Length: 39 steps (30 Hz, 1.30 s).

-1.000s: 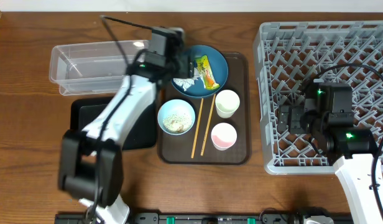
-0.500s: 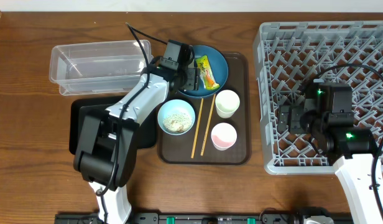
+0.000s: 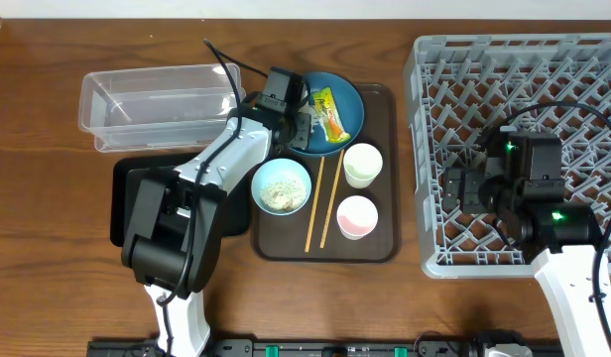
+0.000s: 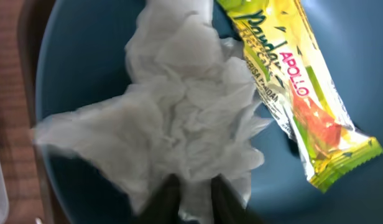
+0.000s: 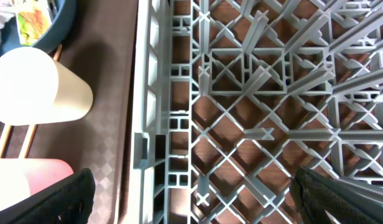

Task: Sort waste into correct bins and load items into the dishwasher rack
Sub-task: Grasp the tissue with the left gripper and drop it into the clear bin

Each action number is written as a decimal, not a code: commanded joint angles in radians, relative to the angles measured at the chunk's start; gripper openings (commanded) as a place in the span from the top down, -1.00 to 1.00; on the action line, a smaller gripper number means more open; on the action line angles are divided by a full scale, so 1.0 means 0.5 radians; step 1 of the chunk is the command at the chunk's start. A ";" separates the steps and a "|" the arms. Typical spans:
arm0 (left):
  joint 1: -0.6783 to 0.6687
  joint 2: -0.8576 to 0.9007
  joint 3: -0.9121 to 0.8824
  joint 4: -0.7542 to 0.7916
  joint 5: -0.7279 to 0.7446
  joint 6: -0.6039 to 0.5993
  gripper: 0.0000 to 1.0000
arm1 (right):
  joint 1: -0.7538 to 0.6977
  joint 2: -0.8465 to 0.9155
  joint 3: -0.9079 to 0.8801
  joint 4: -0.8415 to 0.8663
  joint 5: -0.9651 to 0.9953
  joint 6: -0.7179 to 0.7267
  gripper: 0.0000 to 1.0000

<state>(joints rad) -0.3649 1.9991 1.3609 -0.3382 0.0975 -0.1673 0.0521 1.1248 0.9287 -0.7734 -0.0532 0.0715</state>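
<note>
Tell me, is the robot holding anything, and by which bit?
The left gripper pinches the crumpled tissue by its near edge, on the blue plate. The right gripper is open and holds nothing.

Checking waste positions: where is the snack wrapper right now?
Overhead, the snack wrapper lies on the dark-blue plate at the back of the brown tray, against the crumpled tissue, on its side nearer the dishwasher rack.

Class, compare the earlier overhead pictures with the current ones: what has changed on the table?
The left claw moved right onto the blue plate and now pinches the crumpled tissue. The right claw stayed open over the rack; wrapper, bowl, pale cup, pink cup and chopsticks did not move.
</note>
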 commanded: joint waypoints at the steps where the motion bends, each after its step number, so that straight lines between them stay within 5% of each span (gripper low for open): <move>1: -0.002 0.005 0.034 -0.008 -0.024 -0.005 0.79 | 0.014 -0.002 0.043 -0.004 -0.014 0.020 -0.98; 18: 0.324 -0.648 0.036 -0.054 -0.050 -0.005 0.88 | 0.014 -0.002 0.043 -0.002 -0.006 0.019 -0.99; 29: 0.667 -0.665 0.035 -0.144 -0.116 -0.005 0.85 | 0.014 -0.002 0.043 -0.002 -0.006 0.020 -0.98; 33: 0.686 -0.634 0.035 -0.162 -0.115 -0.005 0.32 | 0.014 -0.002 0.043 -0.002 -0.007 0.020 -0.98; 39: 0.636 -0.632 0.035 -0.120 -0.061 -0.007 0.05 | 0.014 -0.002 0.043 -0.002 -0.007 0.020 -0.99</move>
<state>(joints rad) -0.0299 1.6802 1.3613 -0.4072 0.0502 -0.1684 0.0521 1.1248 0.9287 -0.7734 -0.0528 0.0715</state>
